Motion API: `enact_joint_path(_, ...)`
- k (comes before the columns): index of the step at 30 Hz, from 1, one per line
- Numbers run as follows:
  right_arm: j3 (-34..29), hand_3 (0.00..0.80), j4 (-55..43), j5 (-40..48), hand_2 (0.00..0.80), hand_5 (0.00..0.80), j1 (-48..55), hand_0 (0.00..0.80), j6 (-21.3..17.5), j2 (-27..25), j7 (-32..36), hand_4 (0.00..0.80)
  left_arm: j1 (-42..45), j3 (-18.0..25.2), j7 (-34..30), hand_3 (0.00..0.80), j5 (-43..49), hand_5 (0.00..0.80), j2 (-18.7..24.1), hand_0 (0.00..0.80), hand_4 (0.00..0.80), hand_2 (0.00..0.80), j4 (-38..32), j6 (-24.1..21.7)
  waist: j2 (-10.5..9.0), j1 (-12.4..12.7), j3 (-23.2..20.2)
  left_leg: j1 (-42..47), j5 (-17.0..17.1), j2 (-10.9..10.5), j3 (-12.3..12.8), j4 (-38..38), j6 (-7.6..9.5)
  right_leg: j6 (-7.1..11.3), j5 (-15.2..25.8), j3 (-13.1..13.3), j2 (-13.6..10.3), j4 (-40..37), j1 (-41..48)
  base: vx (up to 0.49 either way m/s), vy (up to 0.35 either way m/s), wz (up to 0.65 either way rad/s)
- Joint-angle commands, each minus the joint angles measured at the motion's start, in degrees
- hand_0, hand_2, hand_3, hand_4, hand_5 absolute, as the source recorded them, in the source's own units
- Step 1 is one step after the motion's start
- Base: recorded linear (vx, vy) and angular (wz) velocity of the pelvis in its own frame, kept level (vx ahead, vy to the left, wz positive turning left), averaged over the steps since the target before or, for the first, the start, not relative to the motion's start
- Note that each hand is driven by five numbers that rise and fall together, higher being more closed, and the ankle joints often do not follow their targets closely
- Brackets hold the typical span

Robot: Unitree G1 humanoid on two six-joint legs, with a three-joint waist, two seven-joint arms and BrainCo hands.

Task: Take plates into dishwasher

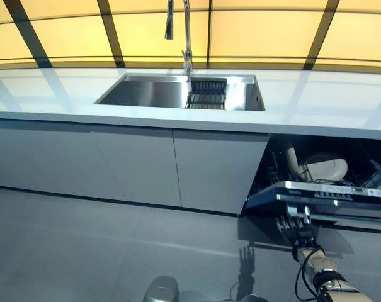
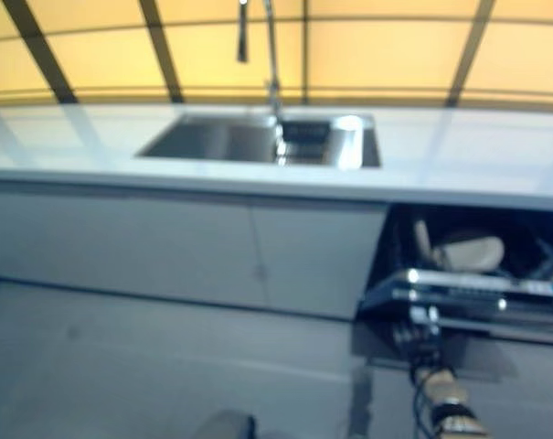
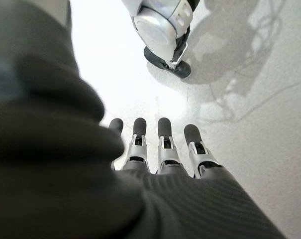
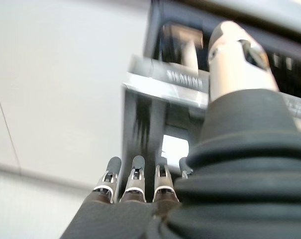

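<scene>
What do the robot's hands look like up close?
Each hand, left hand and right hand, has a row of silver fingers with dark tips and a dark ribbed cover over the back and wrist. The right thumb is pale cream.

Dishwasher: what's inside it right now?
Inside the dishwasher, above its partly lowered door, sit cream plates in a dark rack. The door and counter hide the rest of the interior.
</scene>
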Motion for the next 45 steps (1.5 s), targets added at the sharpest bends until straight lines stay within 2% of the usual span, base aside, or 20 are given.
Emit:
enact_joint_path(1, -1.86, 0.000, -3.72, -4.97, 0.000, 0.000, -10.91, 0.000, 1.29, -1.40, 2.70, 0.000, -3.03, 0.10, -0.08, 0.000, 2.17, 0.000, 2.23, 0.000, 0.000, 0.000, 0.35, -1.59, -0.60, 1.15, 0.59, 0.78, 0.32, -0.86, 0.78, 0.35, 2.90, -2.38, 1.79, -1.82, 1.98, -4.54, 7.70, 0.000, 0.000, 0.00)
enact_joint_path(5, -1.17, 0.000, -0.01, -18.43, 0.000, 0.000, -9.50, 0.000, 2.28, -3.05, 2.72, 0.000, -3.38, 0.56, -0.61, 0.000, 2.52, 0.000, 2.67, 0.000, 0.000, 0.000, 0.94, -1.82, -1.21, 1.15, -0.45, 1.77, 1.48, -0.79, 0.98, -3.12, 2.96, -2.04, 3.07, -1.81, 3.13, -7.93, 7.92, -0.016, -0.044, 0.03)
enact_joint_path(9, 1.73, 0.000, 4.37, -30.54, 0.000, 0.000, -9.14, 0.000, 3.39, -5.06, 3.47, 0.000, -3.99, 0.69, -0.86, 0.000, 1.72, 0.000, 2.91, 0.000, 0.000, 0.000, 1.56, -2.37, -1.82, 0.92, -1.73, 2.76, 4.39, -0.35, 1.37, -8.87, 2.87, -1.51, 6.35, -1.63, 4.67, -13.46, 7.44, -0.045, -0.058, -0.02)
enact_joint_path(15, 7.32, 0.000, 8.74, -47.40, 0.000, 0.000, -7.58, 0.000, 3.15, -6.50, 4.54, 0.000, -6.27, 0.63, -0.61, 0.000, 0.37, 0.000, 2.86, 0.000, 0.000, 0.000, 2.98, -3.08, -3.14, 0.40, -4.53, 3.66, 9.17, 0.69, 2.30, -19.91, 1.58, -0.85, 11.78, -1.29, 6.99, -24.37, 7.13, -0.031, -0.043, -0.20)
enact_joint_path(22, 11.16, 0.000, 10.82, -60.72, 0.000, 0.000, -3.15, 0.000, 0.57, -4.49, 3.47, 0.000, -9.23, -0.15, 0.16, 0.000, -0.31, 0.000, 1.63, 0.000, 0.000, 0.000, 2.29, -2.76, -4.21, -0.20, -6.69, 1.57, 9.63, 0.91, 2.62, -21.71, 0.37, -0.58, 15.05, -2.29, 8.39, -31.30, 6.90, -0.021, -0.032, -0.06)
enact_joint_path(26, 15.51, 0.000, 10.37, -75.99, 0.000, 0.000, 1.29, 0.000, -2.90, -2.73, -2.08, 0.000, -9.84, -0.71, 1.38, 0.000, 1.86, 0.000, 1.12, 0.000, 0.000, 0.000, 2.02, -1.59, -4.52, -1.14, -7.45, 1.70, 9.12, 1.21, 3.19, -21.71, 0.53, -0.77, 14.81, -1.94, 8.48, -31.29, 6.53, 0.003, -0.001, -0.01)
enact_joint_path(28, 18.84, 0.000, 10.28, -84.58, 0.000, 0.000, 3.80, 0.000, -4.70, -1.68, -8.68, 0.000, -9.86, -3.17, 1.99, 0.000, 8.51, 0.000, 1.07, 0.000, 0.000, 0.000, 1.51, -0.91, -4.59, -1.44, -7.62, 1.81, 8.97, 1.37, 3.22, -21.71, 0.54, -0.82, 14.58, -1.88, 8.53, -31.08, 6.50, 0.000, 0.000, 0.00)
enact_joint_path(29, 19.14, 0.000, 10.26, -85.74, 0.000, 0.000, 4.06, 0.000, -4.70, -1.57, -9.38, 0.000, -9.85, -3.54, 1.94, 0.000, 9.52, 0.000, 1.07, 0.000, 0.000, 0.000, 1.46, -0.76, -4.60, -1.48, -7.64, 1.84, 8.94, 1.39, 3.24, -21.71, 0.55, -0.83, 14.55, -1.84, 8.55, -31.08, 6.50, 0.000, 0.000, 0.00)
enact_joint_path(32, 22.66, 0.000, 9.99, -88.70, 0.000, 0.000, 7.16, 0.000, -3.11, 1.91, -15.53, 0.000, -10.44, -8.70, 1.19, 0.000, 15.93, 0.000, 0.64, 0.000, 0.000, 0.000, 2.14, 3.13, -4.54, -2.74, -7.77, 2.28, 8.54, 1.58, 3.83, -21.71, 0.69, -0.56, 14.34, -1.21, 8.52, -30.95, 6.49, 0.000, 0.000, 0.00)
enact_joint_path(35, 22.84, 0.000, 10.61, -87.58, 0.000, 0.000, 9.23, 0.000, -2.32, 3.82, -16.06, 0.000, -10.22, -9.10, 1.06, 0.000, 15.35, 0.000, -0.25, 0.000, 0.000, 0.000, 2.53, 5.15, -4.42, -3.44, -7.93, 2.75, 8.11, 1.57, 4.26, -21.71, 0.92, -0.46, 14.18, -0.76, 8.49, -30.91, 6.68, 0.000, 0.000, 0.00)
enact_joint_path(36, 21.26, 0.000, 11.86, -82.77, 0.000, 0.000, 10.55, 0.000, -1.18, 5.55, -15.83, 0.000, -10.00, -8.95, 1.18, 0.000, 14.25, 0.000, -1.03, 0.000, 0.000, 0.000, 3.13, 6.55, -4.29, -3.90, -8.00, 3.14, 7.85, 1.60, 4.47, -21.71, 1.05, -0.42, 13.98, -0.52, 8.43, -30.72, 6.81, 0.023, 0.026, -0.04)
enact_joint_path(40, 19.42, 0.000, 14.46, -84.26, 0.000, 0.000, 12.53, 0.000, -0.94, 8.19, -16.13, 0.000, -9.20, -7.02, 3.62, 0.000, 11.11, 0.000, -3.18, 0.000, 0.000, 0.000, 4.41, 7.30, -4.04, -4.32, -8.11, 3.76, 7.44, 1.59, 4.71, -21.71, 1.27, -0.42, 13.86, -0.20, 8.36, -30.66, 7.06, 0.018, 0.018, -0.02)
enact_joint_path(45, 19.84, 0.000, 15.28, -82.84, 0.000, 0.000, 13.74, 0.000, -1.01, 10.25, -15.57, 0.000, -8.41, -8.32, 3.74, 0.000, 16.51, 0.000, -4.96, 0.000, 0.000, 0.000, 4.48, 6.65, -3.88, -4.38, -8.34, 4.41, 6.91, 1.35, 4.38, -21.71, 1.40, -0.39, 13.74, -0.20, 8.40, -30.84, 7.68, 0.025, 0.011, 0.00)
